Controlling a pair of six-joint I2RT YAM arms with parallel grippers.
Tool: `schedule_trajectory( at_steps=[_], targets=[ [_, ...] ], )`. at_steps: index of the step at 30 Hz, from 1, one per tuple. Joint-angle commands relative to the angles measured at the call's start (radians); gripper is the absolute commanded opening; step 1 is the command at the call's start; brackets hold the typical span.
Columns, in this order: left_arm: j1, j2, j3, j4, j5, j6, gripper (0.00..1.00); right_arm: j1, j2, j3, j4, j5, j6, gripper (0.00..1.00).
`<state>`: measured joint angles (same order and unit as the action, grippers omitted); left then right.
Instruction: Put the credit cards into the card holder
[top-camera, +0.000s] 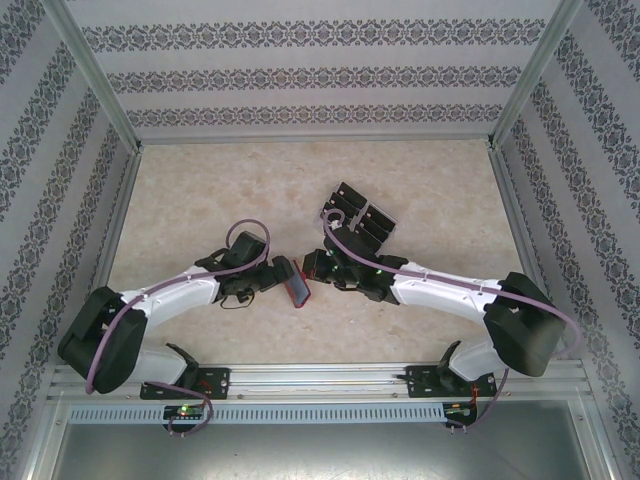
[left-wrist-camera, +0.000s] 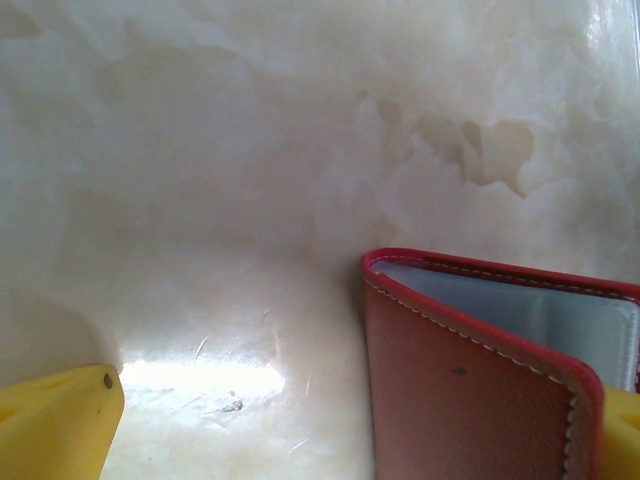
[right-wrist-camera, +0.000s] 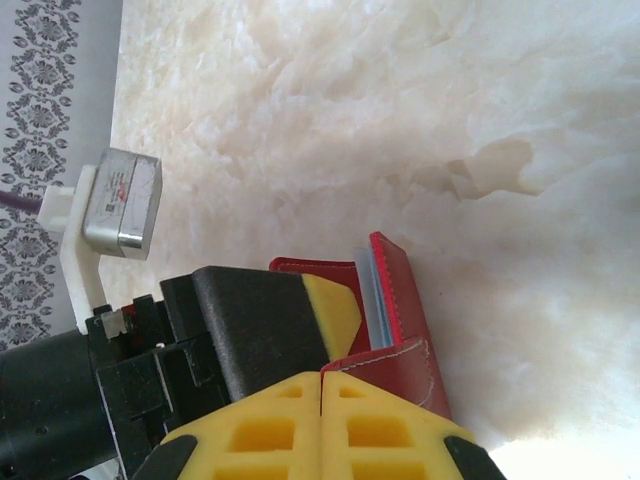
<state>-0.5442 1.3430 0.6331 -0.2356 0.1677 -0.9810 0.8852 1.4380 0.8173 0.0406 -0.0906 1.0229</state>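
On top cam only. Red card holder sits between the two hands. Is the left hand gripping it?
Observer: No. The left hand is wide open. The card holder stands partly open close by one finger, with bare table between it and the other finger.
Operator: Right hand?
Observer: The right hand is shut, tips together right at the holder's red cover. Whether they pinch it, I cannot tell.
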Motion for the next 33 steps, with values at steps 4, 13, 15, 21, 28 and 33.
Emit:
schedule_trajectory(
  at_steps=[4,13,15,21,28,33],
  targets=[
    [-0.015,-0.058,-0.034,-0.035,-0.049,0.014,1.0,-0.032,-0.036,-0.058,-0.02,0.066,0.006,0.0],
    [-0.011,0.002,-0.069,-0.022,-0.064,0.047,1.0,-0.041,0.008,-0.135,-0.005,0.107,0.017,0.0],
    [-0.005,0.016,-0.067,-0.032,-0.073,0.062,1.0,-0.041,0.019,-0.144,-0.001,0.109,0.016,0.0],
    [0.052,0.048,-0.04,-0.101,-0.1,0.128,1.0,-0.052,0.054,-0.179,0.015,0.13,0.033,0.0],
    [0.14,-0.074,0.031,-0.22,-0.138,0.214,1.0,-0.054,0.056,-0.195,0.033,0.12,0.04,0.0],
    [0.142,-0.074,0.152,-0.333,-0.153,0.307,1.0,-0.054,0.052,-0.187,0.035,0.104,0.036,0.0]
  ],
)
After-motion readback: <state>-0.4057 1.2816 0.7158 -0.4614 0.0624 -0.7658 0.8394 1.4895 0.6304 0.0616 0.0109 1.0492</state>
